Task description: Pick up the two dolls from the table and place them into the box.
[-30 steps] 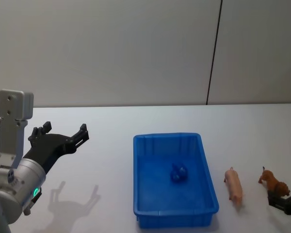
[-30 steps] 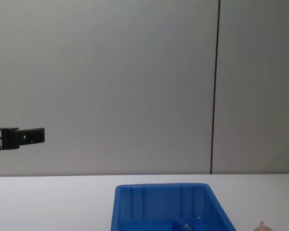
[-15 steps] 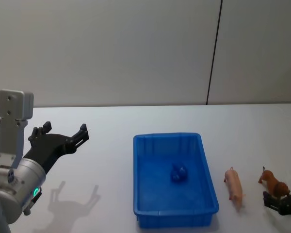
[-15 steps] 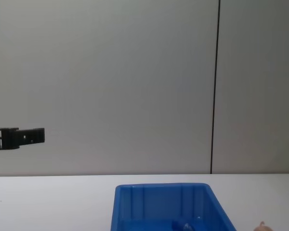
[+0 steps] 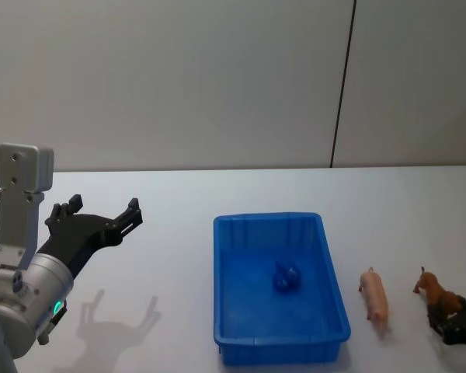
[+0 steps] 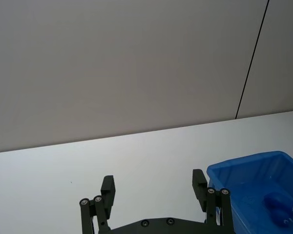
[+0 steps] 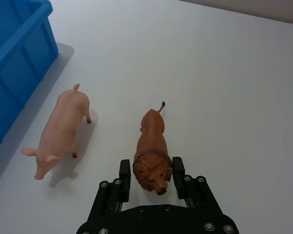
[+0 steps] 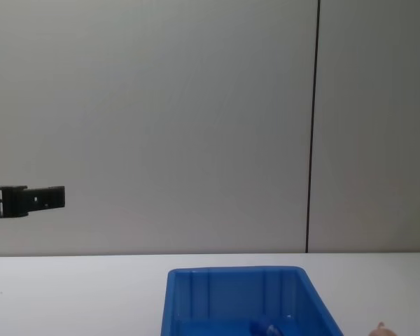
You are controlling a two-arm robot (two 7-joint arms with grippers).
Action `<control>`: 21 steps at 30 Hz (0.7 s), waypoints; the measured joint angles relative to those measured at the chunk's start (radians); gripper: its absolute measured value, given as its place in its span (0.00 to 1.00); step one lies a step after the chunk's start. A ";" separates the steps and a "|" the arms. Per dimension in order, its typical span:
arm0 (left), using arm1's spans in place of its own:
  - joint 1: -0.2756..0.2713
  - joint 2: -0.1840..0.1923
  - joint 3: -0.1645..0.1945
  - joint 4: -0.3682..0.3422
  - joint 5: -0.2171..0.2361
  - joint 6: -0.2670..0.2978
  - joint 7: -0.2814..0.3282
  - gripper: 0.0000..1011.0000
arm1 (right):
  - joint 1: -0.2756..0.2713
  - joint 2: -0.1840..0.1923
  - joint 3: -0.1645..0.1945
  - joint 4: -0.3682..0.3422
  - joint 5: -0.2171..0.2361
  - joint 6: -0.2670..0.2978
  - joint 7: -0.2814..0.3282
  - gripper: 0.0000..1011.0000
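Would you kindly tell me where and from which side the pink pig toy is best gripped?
Probably mid-body on the pig toy, from above, one finger on each flank: the body is long and narrow from tail to snout, so closing across its width suits. The right gripper, closing on the lion toy, is nearest; the left gripper is parked left of the blue bin.
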 joint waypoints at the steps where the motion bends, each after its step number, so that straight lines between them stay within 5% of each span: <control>1: 0.000 0.000 0.000 0.000 0.000 0.000 0.000 0.99 | 0.000 0.000 0.000 0.001 0.000 0.000 0.000 0.50; 5: 0.000 0.000 0.000 0.000 0.000 0.000 0.000 0.99 | 0.003 -0.001 -0.001 0.003 -0.001 0.001 0.001 0.42; 21: 0.000 0.000 0.000 0.000 0.000 0.000 0.000 0.99 | 0.011 -0.003 -0.001 0.004 -0.025 -0.035 0.005 0.42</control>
